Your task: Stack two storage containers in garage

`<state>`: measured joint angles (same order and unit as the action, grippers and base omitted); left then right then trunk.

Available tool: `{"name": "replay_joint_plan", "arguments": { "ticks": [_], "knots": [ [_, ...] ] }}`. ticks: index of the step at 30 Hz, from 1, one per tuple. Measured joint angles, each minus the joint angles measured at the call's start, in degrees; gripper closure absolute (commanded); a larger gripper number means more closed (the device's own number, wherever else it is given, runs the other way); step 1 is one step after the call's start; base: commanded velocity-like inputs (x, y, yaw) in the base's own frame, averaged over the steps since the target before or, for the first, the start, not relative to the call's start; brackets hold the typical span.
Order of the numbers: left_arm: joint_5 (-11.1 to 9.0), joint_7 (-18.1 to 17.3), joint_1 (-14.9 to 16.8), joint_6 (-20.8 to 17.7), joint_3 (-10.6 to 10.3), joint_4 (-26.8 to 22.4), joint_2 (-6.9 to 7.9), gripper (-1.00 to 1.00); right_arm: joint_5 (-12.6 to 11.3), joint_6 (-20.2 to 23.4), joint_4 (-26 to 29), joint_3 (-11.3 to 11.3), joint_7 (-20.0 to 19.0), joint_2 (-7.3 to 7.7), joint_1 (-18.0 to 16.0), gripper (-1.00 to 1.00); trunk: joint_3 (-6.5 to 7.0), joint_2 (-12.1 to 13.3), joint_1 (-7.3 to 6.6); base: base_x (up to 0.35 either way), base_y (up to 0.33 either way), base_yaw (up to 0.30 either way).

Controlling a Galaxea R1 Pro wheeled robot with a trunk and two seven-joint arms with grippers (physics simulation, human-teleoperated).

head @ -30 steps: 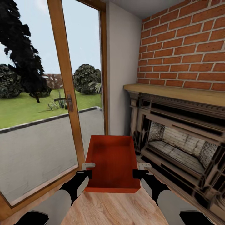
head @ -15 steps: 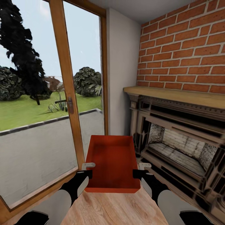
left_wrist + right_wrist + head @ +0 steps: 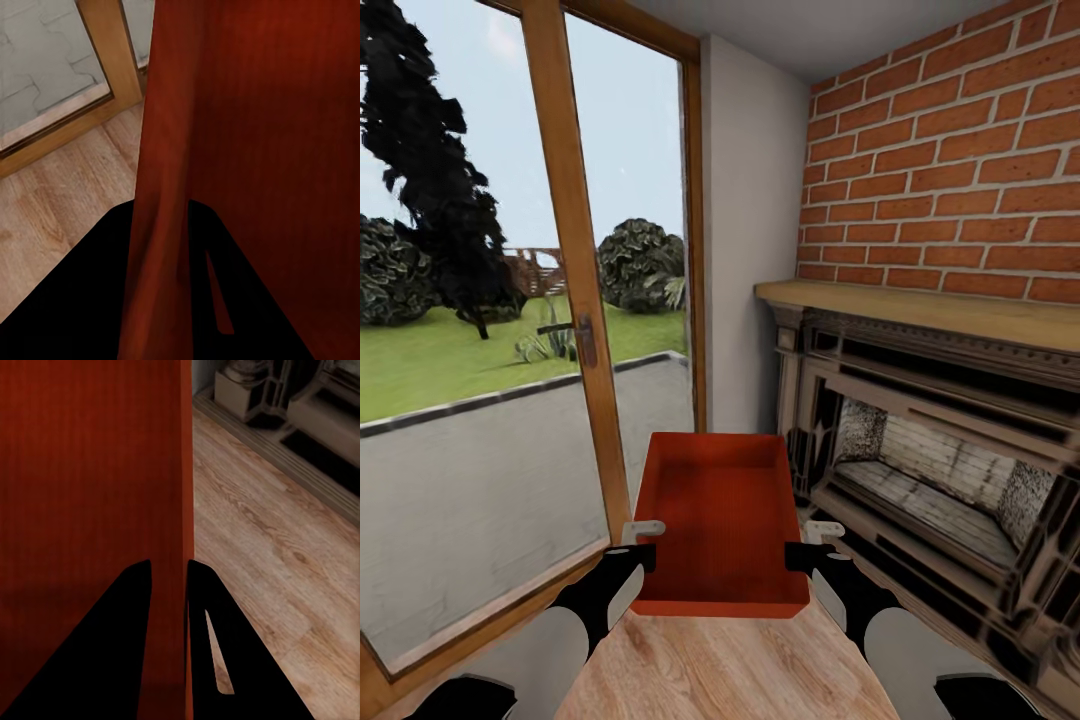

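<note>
My left gripper (image 3: 643, 545) has its two fingers closed over the left wall of the storage container (image 3: 720, 510); in the left wrist view the thin red wall (image 3: 161, 225) runs between the dark fingers (image 3: 97, 300). My right gripper (image 3: 800, 545) is clamped the same way on the right wall, and the right wrist view shows the wall edge (image 3: 184, 547) passing between its two fingers (image 3: 120, 645). So I count two grippers, both gripping, one on each side of the near half of the bin.

The bin is carried in front of me, above the wood floor (image 3: 730, 670), open side up and empty. I judge it is light and stiff, because the plain walls look straight under the pinch, but they also look smooth, so it may slip if I tilt it. Holding the two long walls opposite each other seems the good place.

I count one container here; the second one I cannot place. To the left stands one glass door (image 3: 575, 300) with a handle, to the right one brick fireplace (image 3: 940, 440). This is the living room, not the garage
</note>
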<state>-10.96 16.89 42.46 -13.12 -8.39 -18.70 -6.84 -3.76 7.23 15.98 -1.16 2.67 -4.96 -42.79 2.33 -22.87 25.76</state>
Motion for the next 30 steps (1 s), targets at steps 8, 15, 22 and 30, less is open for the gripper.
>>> {"name": "replay_joint_plan", "arguments": {
  "ticks": [8, 15, 22, 30],
  "knots": [
    [0.18, -0.06, 0.0, -0.06, 0.1, -0.03, 0.0, 1.0, 0.06, -0.02, -0.02, 0.09, -0.03, -0.01, 0.0, 1.0, 0.0, 0.0, 0.0, 0.0, 0.0, 0.0],
    [0.18, -0.05, 0.0, -0.07, 0.1, -0.03, 0.01, 1.0, 0.01, -0.05, -0.02, 0.03, 0.07, -0.05, 0.0, 1.0, 0.0, 0.0, 0.0, 0.0, 0.0, 0.0],
    [0.18, -0.03, 0.01, -0.08, 0.09, -0.04, 0.02, 1.0, 0.01, -0.06, -0.02, 0.02, 0.11, -0.07, 0.0, 1.0, 0.0, 0.0, 0.0, 0.0, 0.0, 0.0],
    [0.18, -0.04, 0.0, -0.08, 0.09, -0.04, 0.02, 1.0, -0.02, -0.06, -0.03, -0.01, 0.1, -0.05, 0.0, 1.0, 0.0, 0.0, 0.0, 0.0, 0.0, 0.0]
  ]
}}
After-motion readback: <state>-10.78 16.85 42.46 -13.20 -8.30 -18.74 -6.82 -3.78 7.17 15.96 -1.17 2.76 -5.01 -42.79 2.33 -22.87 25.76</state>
